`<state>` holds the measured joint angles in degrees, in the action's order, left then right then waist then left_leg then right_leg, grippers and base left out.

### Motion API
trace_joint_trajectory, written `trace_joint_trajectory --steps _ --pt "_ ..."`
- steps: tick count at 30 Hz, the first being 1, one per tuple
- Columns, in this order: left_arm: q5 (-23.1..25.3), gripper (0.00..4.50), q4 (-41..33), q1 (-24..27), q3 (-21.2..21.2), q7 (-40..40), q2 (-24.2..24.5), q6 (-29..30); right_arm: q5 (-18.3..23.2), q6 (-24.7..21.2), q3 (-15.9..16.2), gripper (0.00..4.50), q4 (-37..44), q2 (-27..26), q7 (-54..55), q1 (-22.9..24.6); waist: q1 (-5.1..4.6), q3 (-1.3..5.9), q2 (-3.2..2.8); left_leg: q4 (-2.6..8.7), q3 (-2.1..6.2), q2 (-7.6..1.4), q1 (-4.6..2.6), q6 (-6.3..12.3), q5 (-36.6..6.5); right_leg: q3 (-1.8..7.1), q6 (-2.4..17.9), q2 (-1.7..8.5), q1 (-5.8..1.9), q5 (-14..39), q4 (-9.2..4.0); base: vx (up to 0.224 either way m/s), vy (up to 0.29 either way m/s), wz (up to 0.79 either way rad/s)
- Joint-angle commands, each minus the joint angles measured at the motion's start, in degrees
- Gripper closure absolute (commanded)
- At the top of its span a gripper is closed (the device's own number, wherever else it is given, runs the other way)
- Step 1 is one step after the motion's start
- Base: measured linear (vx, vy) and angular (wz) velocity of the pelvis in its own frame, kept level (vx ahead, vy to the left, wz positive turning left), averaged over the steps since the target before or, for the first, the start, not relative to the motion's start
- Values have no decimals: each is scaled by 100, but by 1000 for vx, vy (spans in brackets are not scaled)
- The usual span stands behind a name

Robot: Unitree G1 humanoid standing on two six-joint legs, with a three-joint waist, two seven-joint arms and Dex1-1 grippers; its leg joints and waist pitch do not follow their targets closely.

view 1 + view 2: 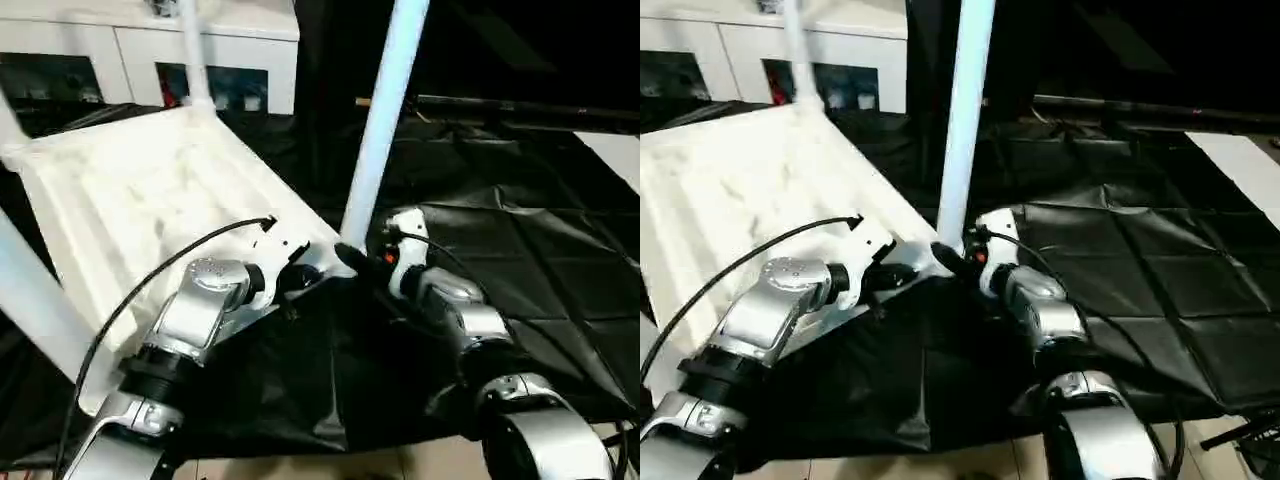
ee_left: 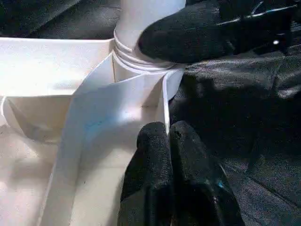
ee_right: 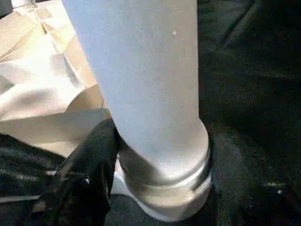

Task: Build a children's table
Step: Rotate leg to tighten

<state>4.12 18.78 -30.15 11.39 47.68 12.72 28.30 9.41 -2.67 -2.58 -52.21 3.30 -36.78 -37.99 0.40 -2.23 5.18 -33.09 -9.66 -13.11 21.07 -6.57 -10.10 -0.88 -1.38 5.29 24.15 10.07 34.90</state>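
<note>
Four white tube legs stand up from the upturned white tabletop (image 1: 140,200), which lies ribbed side up and tilted on a black sheet (image 1: 520,250) spread over the floor; the near corner leg (image 1: 385,110) rises from its round corner socket (image 2: 141,63) between the two grippers, a second leg (image 1: 193,50) stands at the far corner, and two more slant up at the left edge of the head view. The left gripper (image 2: 170,141) rests at the tabletop's near edge just beside that socket; its jaws are nearly closed, with the thin white rim wall pinched between them. The right gripper (image 1: 362,262) sits at the foot of the near corner leg; its jaws stand apart around the base of the tube, one black finger (image 2: 188,35) pressed against the leg just above the socket collar, the other (image 3: 87,160) lying beside the collar on the far side; whether they truly grip the leg or merely bracket it cannot be told. A black cable (image 1: 150,275) arcs over the left forearm; behind the tabletop stands a white cabinet (image 1: 240,40) with glass doors.
</note>
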Motion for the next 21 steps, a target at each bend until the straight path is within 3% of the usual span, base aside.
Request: trace_joint_trajectory --steps 1,3,4,7,11,13,14,15,16,18,19,21 --pt "-443 450 -319 55 637 741 -332 -159 -94 -36 187 112 -149 -26 -269 -107 61 364 -41 330 -138 63 -12 362 -834 48 1444 58 -293 361 -304 0 0 0" --pt "-462 450 -355 64 634 815 -276 -214 -187 93 266 89 -151 51 -343 -100 122 377 -48 305 -155 53 -37 439 -707 51 1516 56 -278 132 -283 0 0 0" --pt "-497 450 -373 75 635 1007 -140 -234 -299 324 403 77 -95 223 -662 -56 168 366 -41 307 -164 60 -14 509 -638 48 1539 41 -290 -28 -268 0 0 0" --pt "-540 450 -343 75 648 1254 1 -291 -299 434 485 77 70 415 -1101 14 170 346 -45 315 -166 61 -16 494 -872 49 1479 42 -289 303 -300 0 0 0" --pt "-550 450 -103 -24 659 1776 314 -506 -57 146 847 77 953 991 -2745 438 256 344 -16 306 -164 56 -29 574 -876 51 1405 29 -303 338 -306 0 0 0" --pt "-546 450 -45 -55 656 1836 355 -531 -28 82 916 77 1081 1086 -2986 510 296 343 -26 304 -172 47 -49 603 -839 54 1430 35 -281 267 -300 0 0 0" --pt "-551 450 115 -143 654 1989 457 -633 52 -62 1069 77 1335 1297 -3503 662 320 335 13 308 -171 47 -33 601 -840 46 1454 43 -285 329 -298 0 0 0" --pt "-558 450 175 -176 645 2033 491 -660 84 -119 1120 77 1409 1358 -3661 707 333 333 -2 308 -174 46 -48 598 -882 50 1444 51 -274 395 -306 0 0 0" --pt "-560 450 279 -229 634 2119 551 -736 136 -218 1198 77 1547 1445 -3925 780 334 325 33 308 -175 38 -47 593 -967 50 1433 53 -261 520 -312 0 0 0" --pt "-560 450 319 -248 630 2156 576 -769 155 -259 1226 93 1603 1473 -4023 808 337 315 28 328 -156 34 -20 508 -1110 50 1352 73 -265 823 -330 0 0 0" --pt "-554 450 535 -346 597 2252 627 -877 232 -473 1314 104 1816 1535 -4290 891 349 316 44 329 -154 34 -41 428 -1186 53 1292 81 -254 990 -345 0 0 0" --pt "-546 450 647 -402 579 2269 637 -917 247 -520 1356 116 1890 1547 -4374 919 351 309 57 333 -150 40 -29 403 -1172 54 1266 81 -259 1019 -352 0 0 0"
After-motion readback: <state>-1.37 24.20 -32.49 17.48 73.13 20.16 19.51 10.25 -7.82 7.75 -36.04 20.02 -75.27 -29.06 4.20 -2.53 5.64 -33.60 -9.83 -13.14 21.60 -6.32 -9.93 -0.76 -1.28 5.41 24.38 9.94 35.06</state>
